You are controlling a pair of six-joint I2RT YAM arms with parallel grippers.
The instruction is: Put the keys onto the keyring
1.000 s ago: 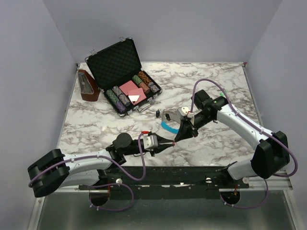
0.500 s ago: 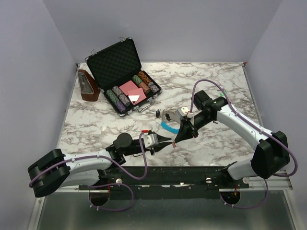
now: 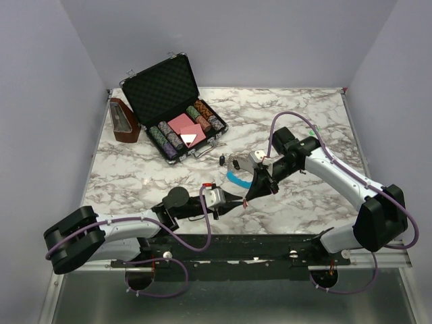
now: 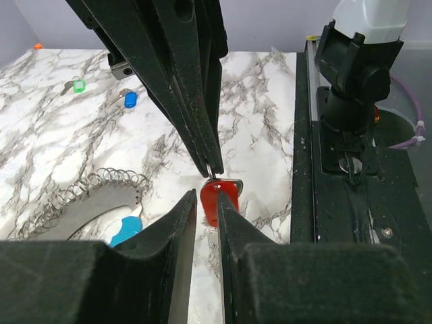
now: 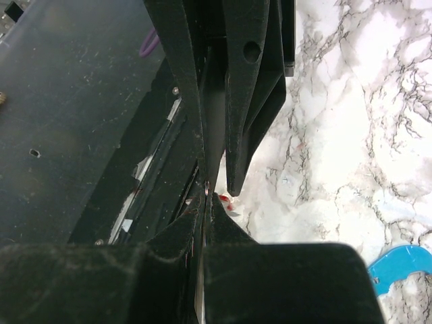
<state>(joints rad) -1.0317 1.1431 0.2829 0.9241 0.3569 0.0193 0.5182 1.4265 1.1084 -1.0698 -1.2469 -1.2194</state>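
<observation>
**Left arm** [image 3: 128, 226]: white shell links between black joint housings. The largest housing [image 3: 71, 240] is a rounded black block.

**Right arm** [image 3: 337, 174]: same build, with a white shell and a heavy black housing at the outer joint.

**Purple cables** [image 3: 185, 244]: these run loose in loops along both arms. One carries a white tie [image 4: 418, 138].

**Camera housing** [image 3: 214, 197]: silver-white and boxy, one mounted behind each wrist.

**Left gripper** [image 3: 237, 202] and **right gripper** [image 3: 248, 196]: matt black. The long fingers [image 4: 179, 81] taper to thin tips, and each has a round hole [image 5: 251, 48] through the blade.

**Base rail** [image 3: 270, 248]: black, with bright bolt heads [image 3: 293, 254]. The surface is scuffed and dusty.
</observation>
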